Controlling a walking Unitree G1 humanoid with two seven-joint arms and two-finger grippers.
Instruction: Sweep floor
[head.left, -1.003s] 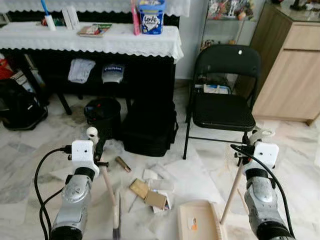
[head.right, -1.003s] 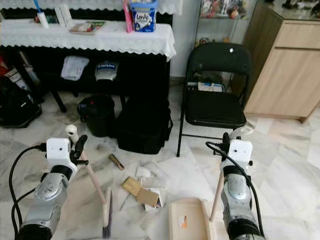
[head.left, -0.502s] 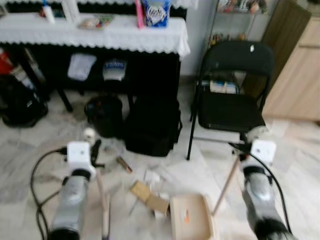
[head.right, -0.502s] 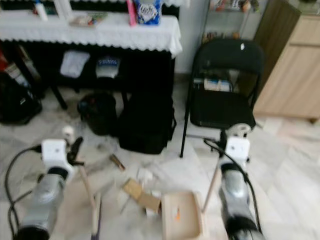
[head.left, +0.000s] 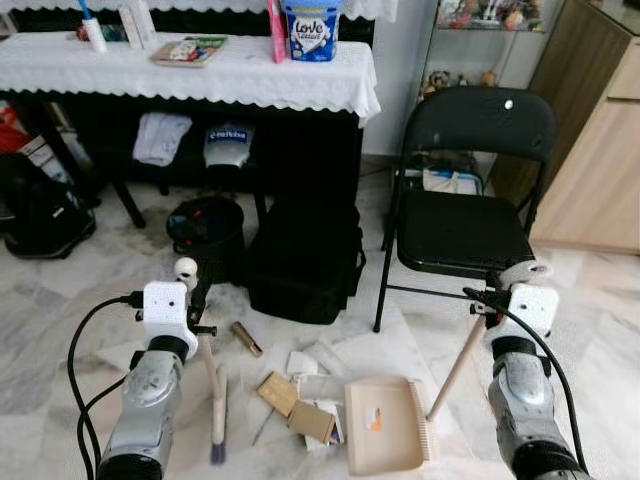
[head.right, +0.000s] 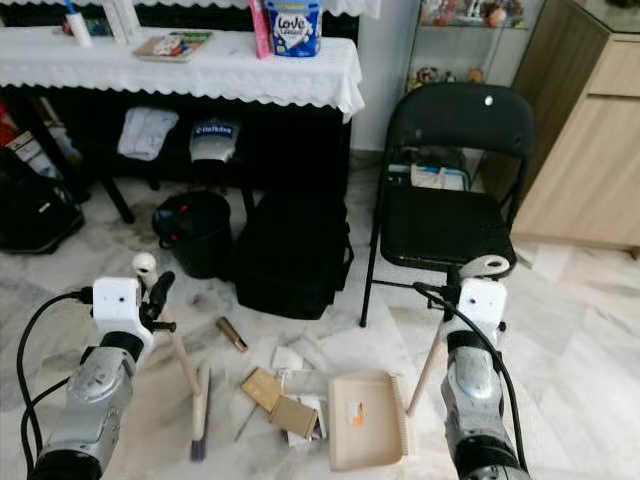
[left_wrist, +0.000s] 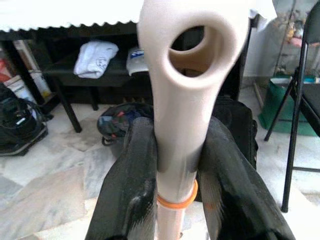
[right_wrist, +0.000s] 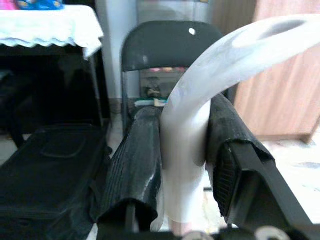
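Note:
My left gripper (head.left: 192, 292) is shut on the beige broom handle (left_wrist: 177, 125), fingers (left_wrist: 132, 170) pressed to both sides. The broom head (head.left: 217, 432) rests on the marble floor, left of the litter. That litter is cardboard and paper scraps (head.left: 300, 398) and a brown tube (head.left: 246, 338). My right gripper (head.left: 503, 292) is shut on the dustpan's pale handle (right_wrist: 185, 150). The beige dustpan (head.left: 385, 425) lies flat, its left edge against the scraps.
A black folding chair (head.left: 462, 215) stands right of centre, close behind the dustpan handle. A black bag (head.left: 305, 262) and a black bin (head.left: 207, 228) sit under the cloth-covered table (head.left: 200, 78). A wooden cabinet (head.left: 595, 170) is at the right.
The camera swayed and blurred, then settled. The dustpan has slid left up to the scraps. The broom head has shifted a little left.

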